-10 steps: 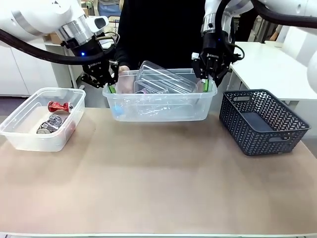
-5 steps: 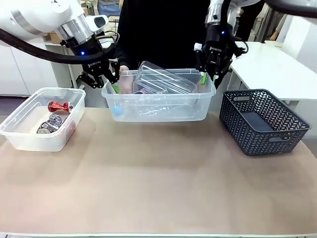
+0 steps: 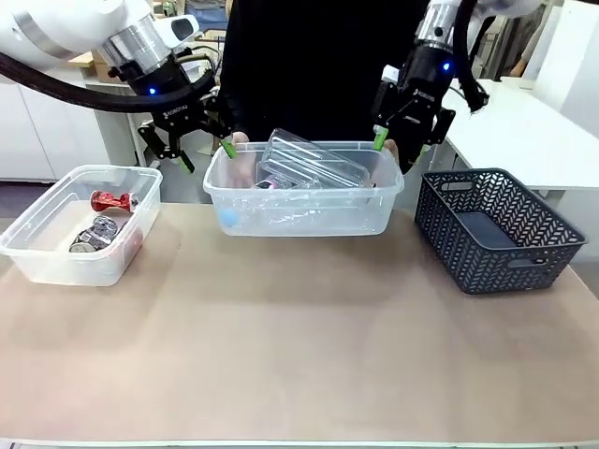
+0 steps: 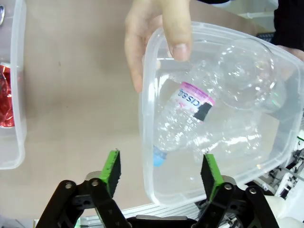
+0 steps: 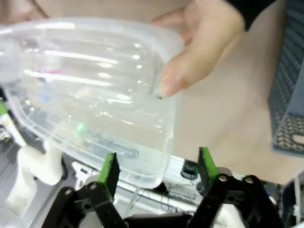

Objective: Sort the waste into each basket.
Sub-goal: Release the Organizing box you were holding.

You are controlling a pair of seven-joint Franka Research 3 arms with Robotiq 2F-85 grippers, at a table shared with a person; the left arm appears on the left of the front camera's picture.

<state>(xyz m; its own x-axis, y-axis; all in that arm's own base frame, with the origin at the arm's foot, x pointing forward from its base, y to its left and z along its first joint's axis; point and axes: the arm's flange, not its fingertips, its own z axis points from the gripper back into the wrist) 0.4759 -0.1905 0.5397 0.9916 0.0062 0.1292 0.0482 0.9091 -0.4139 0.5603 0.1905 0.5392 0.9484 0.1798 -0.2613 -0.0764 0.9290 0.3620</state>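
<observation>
Baskets sit on tan tabletop; white cabinets behind.

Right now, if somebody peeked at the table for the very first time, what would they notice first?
Probably the clear tub full of plastic bottles at the far middle of the table, with a person's hands gripping its rim. The left gripper and right gripper hover open just off its two ends, green fingers apart. Next, the red can glowing in the other clear tub on the left.
</observation>
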